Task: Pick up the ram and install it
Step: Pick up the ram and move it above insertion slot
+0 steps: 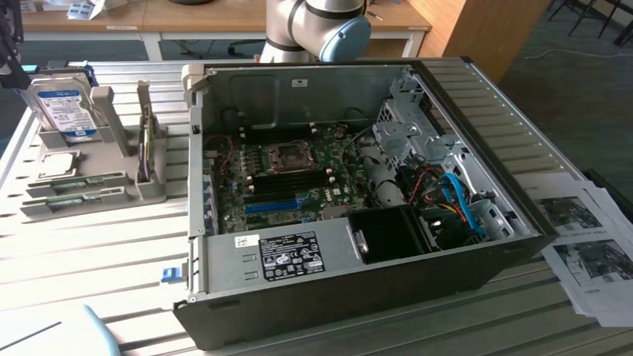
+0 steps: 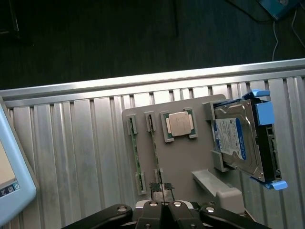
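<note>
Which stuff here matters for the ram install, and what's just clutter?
Job:
- ram, in the grey holder
- black slots on the motherboard, inside the open case
- hand, shut, over the holder

Lying about:
- hard drive
- processor chip
- printed sheets

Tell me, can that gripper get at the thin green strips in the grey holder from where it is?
Probably yes. The gripper, shut, hangs above the grey holder; the green strips stand there uncovered, with the hard drive off to one side.
</note>
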Motion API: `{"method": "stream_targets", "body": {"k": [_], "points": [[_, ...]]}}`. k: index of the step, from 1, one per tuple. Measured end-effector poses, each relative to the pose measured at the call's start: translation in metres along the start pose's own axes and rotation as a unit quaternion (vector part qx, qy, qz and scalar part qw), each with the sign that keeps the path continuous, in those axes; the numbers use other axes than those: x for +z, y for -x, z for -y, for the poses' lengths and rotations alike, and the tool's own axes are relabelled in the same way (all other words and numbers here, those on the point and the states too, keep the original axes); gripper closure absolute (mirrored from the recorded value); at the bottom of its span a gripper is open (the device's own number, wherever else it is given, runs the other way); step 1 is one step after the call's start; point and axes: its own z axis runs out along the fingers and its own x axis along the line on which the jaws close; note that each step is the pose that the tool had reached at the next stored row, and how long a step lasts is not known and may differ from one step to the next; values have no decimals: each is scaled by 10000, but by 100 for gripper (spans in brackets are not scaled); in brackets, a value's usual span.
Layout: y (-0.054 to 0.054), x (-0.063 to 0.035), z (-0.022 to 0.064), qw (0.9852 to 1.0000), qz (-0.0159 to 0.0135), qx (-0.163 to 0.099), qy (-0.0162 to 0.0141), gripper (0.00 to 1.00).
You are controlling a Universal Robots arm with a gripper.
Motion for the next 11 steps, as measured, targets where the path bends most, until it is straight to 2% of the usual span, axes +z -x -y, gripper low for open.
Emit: {"method": "stream_targets", "body": {"k": [11], "points": [[0,0,0,10000,0,0,0,91]]}}
